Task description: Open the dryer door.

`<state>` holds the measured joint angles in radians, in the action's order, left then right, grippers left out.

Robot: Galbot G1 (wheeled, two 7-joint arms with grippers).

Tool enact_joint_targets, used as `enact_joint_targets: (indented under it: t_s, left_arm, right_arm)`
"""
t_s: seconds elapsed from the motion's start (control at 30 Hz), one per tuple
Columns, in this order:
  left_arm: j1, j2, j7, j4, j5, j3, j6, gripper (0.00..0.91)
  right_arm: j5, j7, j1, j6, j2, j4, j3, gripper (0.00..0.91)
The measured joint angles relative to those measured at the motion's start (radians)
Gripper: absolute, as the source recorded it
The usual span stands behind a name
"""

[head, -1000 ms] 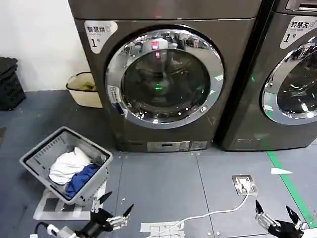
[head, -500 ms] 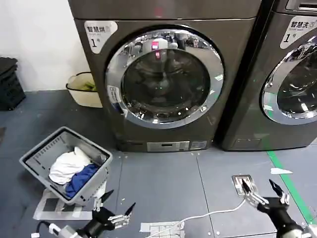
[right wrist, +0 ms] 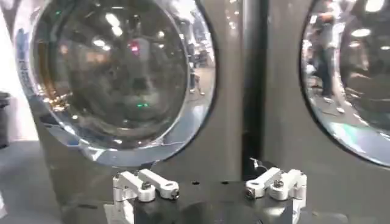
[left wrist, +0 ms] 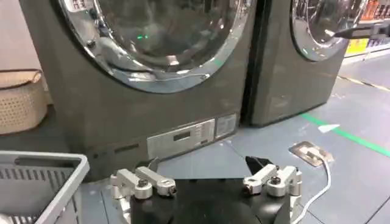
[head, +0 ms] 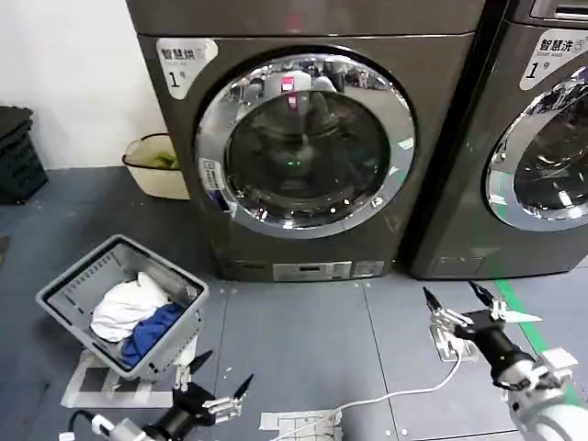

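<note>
Down low at the left, the left gripper [head: 209, 393] hangs just above the floor with its fingers spread wide and nothing between them; a grey laundry basket [head: 83, 285] of white and blue clothes sits just beside it on its outer side, and a beige tub [head: 152, 165] stands well beyond that against the wall. Ahead of this gripper and above it, the dryer door [head: 305, 140] is fully shut, its chrome ring flush against the dark front of the machine marked 1, a small sticker on the rim at the side nearer the basket. Moving right, the right gripper [head: 457, 304] is raised off the floor and pointed toward the machines, fingers wide apart and empty; the door lies ahead of it, up and off toward the left arm's side, well apart from its tips. Directly beneath this gripper a metal floor socket [head: 452, 345] feeds a white cable [head: 386, 398] across the tiles. Beyond it on the outer side stands the second machine's door [head: 542, 156]. By my judgement nothing of the opening is done yet: reach, grasp and pull all remain.
</note>
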<state>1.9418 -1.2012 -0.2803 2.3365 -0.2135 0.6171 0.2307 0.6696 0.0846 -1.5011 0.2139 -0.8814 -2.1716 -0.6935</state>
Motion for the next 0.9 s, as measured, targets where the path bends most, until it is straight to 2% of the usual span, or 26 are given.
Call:
enact_joint_targets:
  t_s: [0.4,0.9]
  left_arm:
    - [0.014,-0.011,0.000,0.017,0.010,0.006,-0.003,0.907]
    - [0.032,-0.026,0.000,0.024,0.010,0.037,0.000,0.907]
  right_arm:
    - [0.036,0.008,0.291,0.002,0.102,0.101,0.230,0.907]
    - [0.075,0.063,0.660,-0.046,0.083,0.264,0.526,0.907]
